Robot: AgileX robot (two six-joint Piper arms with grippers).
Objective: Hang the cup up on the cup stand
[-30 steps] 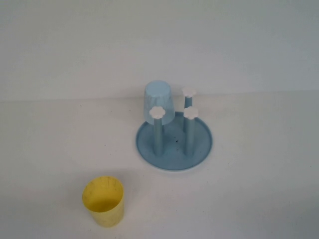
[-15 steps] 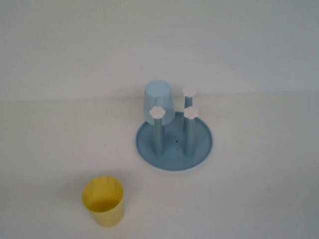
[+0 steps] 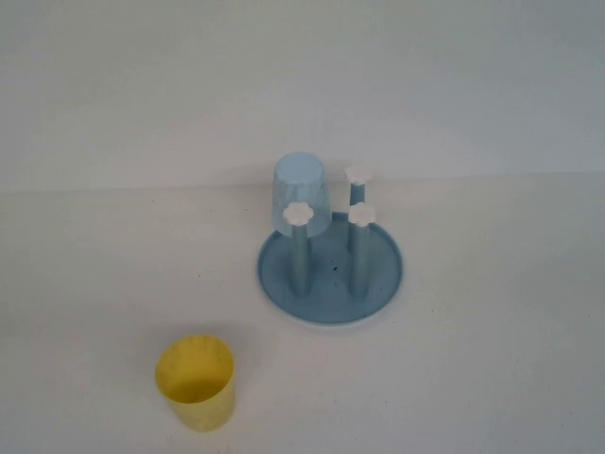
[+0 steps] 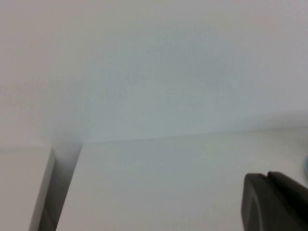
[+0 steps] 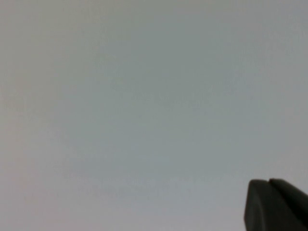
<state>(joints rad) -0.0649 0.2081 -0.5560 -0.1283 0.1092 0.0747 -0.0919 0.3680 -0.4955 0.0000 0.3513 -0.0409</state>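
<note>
The yellow cup [image 3: 197,382] stands upright, mouth up, near the table's front left in the high view. The cup stand [image 3: 330,281] is a round blue dish with blue pegs topped by white flower caps [image 3: 299,213]. Neither arm appears in the high view. My left gripper [image 4: 268,177] shows only in the left wrist view, its dark fingers pressed together and empty, over the bare white table. In the right wrist view my right gripper [image 5: 269,183] is likewise shut on nothing, against plain white.
A light blue cup [image 3: 301,193] sits upside down on the stand's back left peg. The white table meets a white wall [image 3: 302,85] behind the stand. A white block [image 4: 21,185] shows in the left wrist view.
</note>
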